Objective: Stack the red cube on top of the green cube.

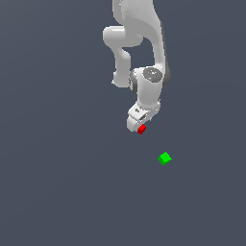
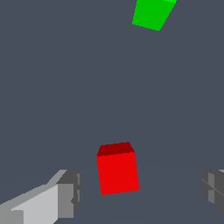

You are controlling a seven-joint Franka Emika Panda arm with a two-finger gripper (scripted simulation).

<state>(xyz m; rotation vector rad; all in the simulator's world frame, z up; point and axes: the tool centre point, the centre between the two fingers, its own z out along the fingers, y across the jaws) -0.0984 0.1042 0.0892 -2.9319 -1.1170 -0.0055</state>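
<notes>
Your claw is spread wide, its two fingers standing well apart on either side of the red cube with clear gaps on both sides, so nothing is pinched yet. In the exterior view the claw sits right down at the red cube, which shows at its tip. The green cube rests apart from it, lower and toward the exterior view's right; the wrist view catches it at the frame's edge, partly cut off. You are early in the job, by my reading: the claw is lined up around the red cube, but the squeeze, the lift, the carry over the green cube and the set-down all remain. The table is a flat, plain slate-grey surface that fills both views; no walls, edges or other objects show.
</notes>
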